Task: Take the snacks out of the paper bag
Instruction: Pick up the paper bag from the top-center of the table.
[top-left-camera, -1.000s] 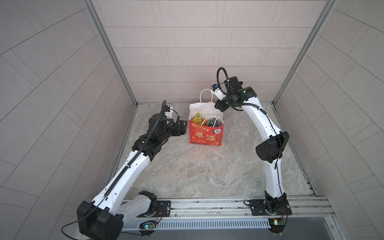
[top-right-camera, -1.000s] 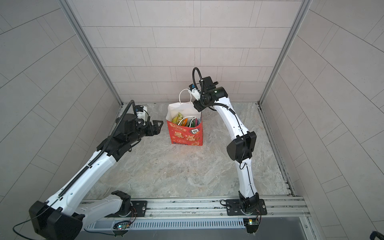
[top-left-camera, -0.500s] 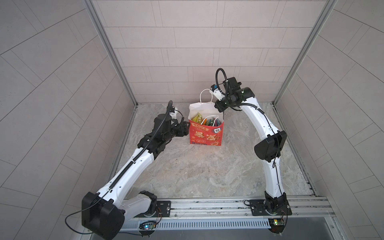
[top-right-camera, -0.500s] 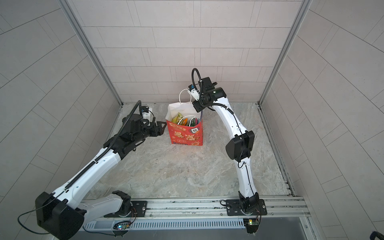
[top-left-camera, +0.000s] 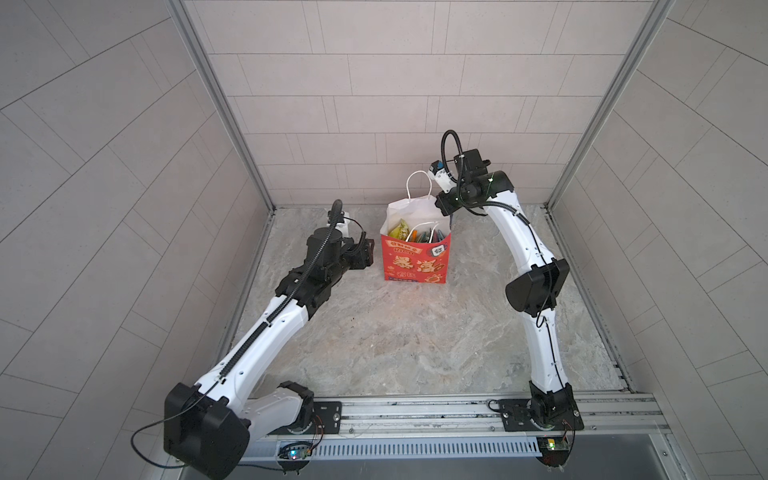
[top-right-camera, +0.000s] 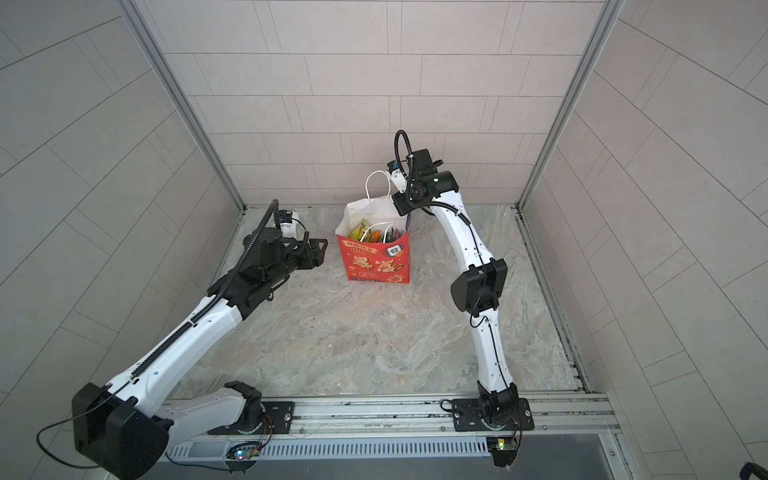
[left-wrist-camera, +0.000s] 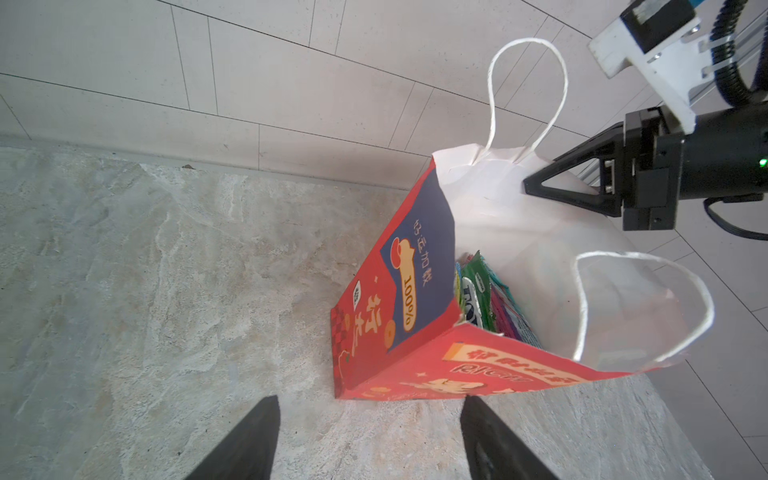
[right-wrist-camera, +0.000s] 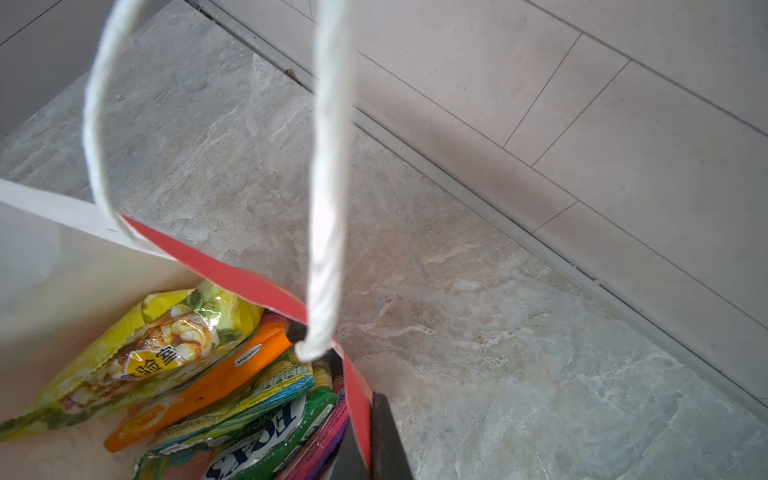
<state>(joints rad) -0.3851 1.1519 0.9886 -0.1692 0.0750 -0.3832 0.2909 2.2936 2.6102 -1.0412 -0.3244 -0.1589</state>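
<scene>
The red paper bag (top-left-camera: 415, 259) (top-right-camera: 376, 264) stands upright near the back wall, mouth open. Several snacks (top-left-camera: 415, 232) (top-right-camera: 374, 233) stand inside it: a yellow packet (right-wrist-camera: 166, 349), an orange one (right-wrist-camera: 208, 386) and a green "FOX'S" one (right-wrist-camera: 270, 440), with pink and purple edges beside them. My right gripper (top-left-camera: 446, 208) (right-wrist-camera: 365, 419) is shut on the bag's rim at its far right corner, by the upright cord handle (right-wrist-camera: 328, 208). My left gripper (top-left-camera: 365, 253) (left-wrist-camera: 370, 419) is open, low beside the bag's left side. The bag's bottom corner (left-wrist-camera: 345, 386) lies just ahead of its fingers (left-wrist-camera: 253, 436).
Tiled walls close in the back and both sides of the stone-patterned floor (top-left-camera: 395, 340). The bag stands a little forward of the back wall. The second cord handle (left-wrist-camera: 648, 307) droops over the bag's front rim. A metal rail (top-left-camera: 415, 411) carries both arm bases in front.
My left arm has reached forward toward the bag's left side, its jaws narrowing slightly. My right gripper has closed on the bag's rim.
</scene>
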